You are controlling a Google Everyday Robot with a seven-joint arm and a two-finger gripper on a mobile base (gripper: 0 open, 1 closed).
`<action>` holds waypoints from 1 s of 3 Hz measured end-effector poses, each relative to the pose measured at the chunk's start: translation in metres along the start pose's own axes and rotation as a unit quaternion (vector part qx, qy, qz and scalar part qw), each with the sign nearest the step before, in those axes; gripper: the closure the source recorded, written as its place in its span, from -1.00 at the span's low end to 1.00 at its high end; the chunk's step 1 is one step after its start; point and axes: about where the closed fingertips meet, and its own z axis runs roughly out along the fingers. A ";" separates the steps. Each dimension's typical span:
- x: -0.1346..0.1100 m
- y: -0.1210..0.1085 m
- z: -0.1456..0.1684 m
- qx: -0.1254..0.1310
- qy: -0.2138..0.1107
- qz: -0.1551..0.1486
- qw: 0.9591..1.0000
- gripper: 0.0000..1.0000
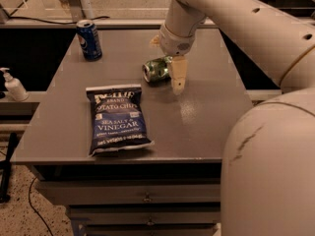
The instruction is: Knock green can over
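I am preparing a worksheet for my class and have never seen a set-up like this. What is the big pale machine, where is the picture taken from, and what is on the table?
The pale shape is a robot arm on a mobile base. At its end is a gripper, its tool for grasping, low over the middle of the grey table. There is one camera view, looking down at the table; where the camera is mounted is unknown. A green can lies on its side right at the gripper. A blue can stands upright at the far left corner, and a chip bag lies flat near the front. Nothing is lifted off the table.
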 end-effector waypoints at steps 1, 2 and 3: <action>0.000 0.001 0.000 -0.003 0.001 -0.003 1.000 -1.00; 0.002 0.000 -0.003 0.004 -0.015 0.009 1.000 -1.00; 0.015 -0.005 -0.021 0.044 -0.064 0.062 0.995 -1.00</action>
